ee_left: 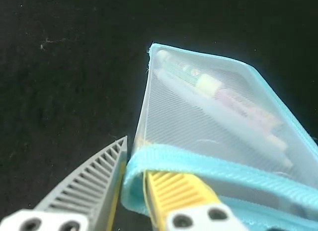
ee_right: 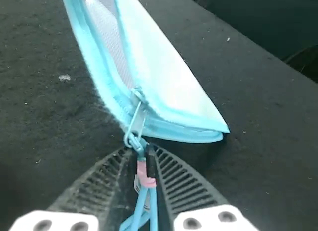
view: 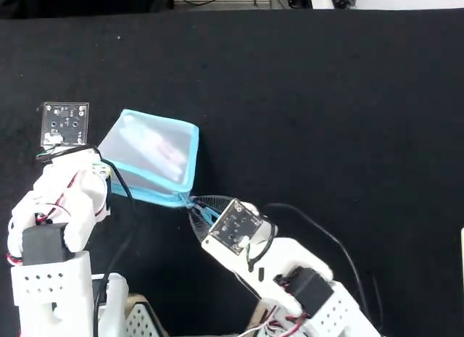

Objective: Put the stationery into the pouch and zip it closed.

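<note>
Right fingers (ee_right: 191, 184) pinching zipper cord (ee_right: 145, 174), left fingers (ee_left: 174, 191) clamping pouch (ee_left: 213, 131) edge

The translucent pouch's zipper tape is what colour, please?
The zipper tape is light blue, clearest in the right wrist view.

No readable text, number or sign is showing anywhere. The stationery (ee_left: 233, 104) is lying inside the pouch (ee_left: 174, 136) as blurred colour bands, nothing legible.

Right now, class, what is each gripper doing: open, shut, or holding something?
The left gripper is shut on the pouch, at its zip edge.
The right gripper is shut on the zip pull cord.
</note>
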Robot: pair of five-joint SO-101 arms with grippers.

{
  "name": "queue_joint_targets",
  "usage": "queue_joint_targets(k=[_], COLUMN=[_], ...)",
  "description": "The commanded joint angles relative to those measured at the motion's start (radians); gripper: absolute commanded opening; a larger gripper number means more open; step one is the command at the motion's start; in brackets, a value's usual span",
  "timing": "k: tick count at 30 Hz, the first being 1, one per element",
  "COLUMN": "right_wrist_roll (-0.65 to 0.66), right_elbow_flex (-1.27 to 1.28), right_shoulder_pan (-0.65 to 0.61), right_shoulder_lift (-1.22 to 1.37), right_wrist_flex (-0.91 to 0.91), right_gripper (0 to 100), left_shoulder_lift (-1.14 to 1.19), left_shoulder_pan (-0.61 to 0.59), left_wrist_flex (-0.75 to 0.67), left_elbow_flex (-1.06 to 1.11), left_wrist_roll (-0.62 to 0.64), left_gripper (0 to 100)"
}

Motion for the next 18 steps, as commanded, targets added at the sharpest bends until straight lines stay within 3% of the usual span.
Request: queue_joint_targets(k=[1,9,15,18], right_wrist_roll=[0.009,0.015,0.009,0.008], right_elbow_flex=[-0.105,0.001,-0.005,0.001], right_shoulder_pan=[0.021,-0.140,-0.141,-0.141], right_shoulder_lift=[-0.162,-0.160,-0.160,-0.160], right_wrist_flex=[0.063,0.002,-0.002,-0.003], right_gripper=[1.1,1.1,2.2,9.5], left_shoulder_lift=[-0.009,-0.009,-0.009,-0.009], left_shoulder_pan=[-0.010,-0.010,-0.010,-0.010], left_wrist_flex=[-0.026,-0.026,-0.026,-0.026], left_elbow_flex=[-0.007,-0.007,-0.005,-0.007], left_wrist_roll=[0.009,0.009,0.009,0.009], left_gripper=[3,3,3,3])
